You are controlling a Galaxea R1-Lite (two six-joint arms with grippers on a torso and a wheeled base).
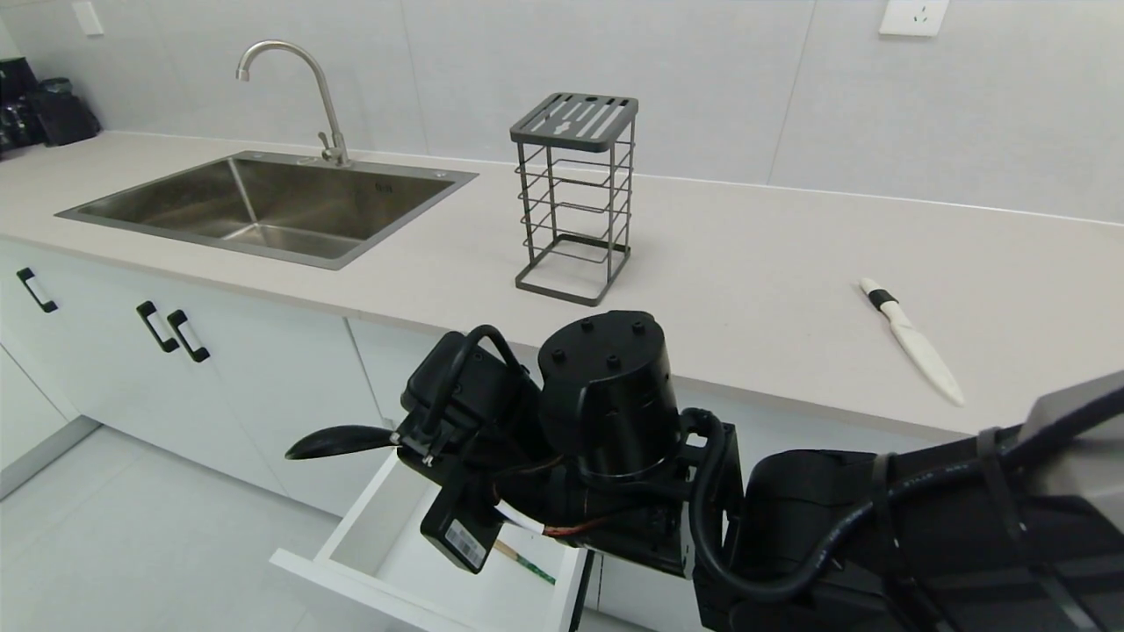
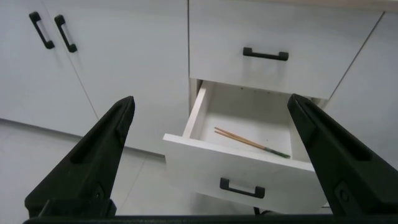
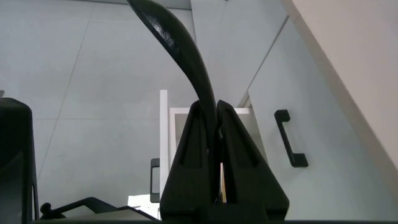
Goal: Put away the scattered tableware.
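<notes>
Where the right jaws meet, the spoon (image 3: 180, 50) sits clamped.

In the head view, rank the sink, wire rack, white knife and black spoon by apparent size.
Sink
wire rack
white knife
black spoon, though knife versus spoon is unsure: the spoon is nearer the camera.

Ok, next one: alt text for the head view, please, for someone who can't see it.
The right gripper holds a black spoon close to an open white drawer with chopsticks inside. The counter behind carries a white knife, a wire rack and a sink.
</notes>
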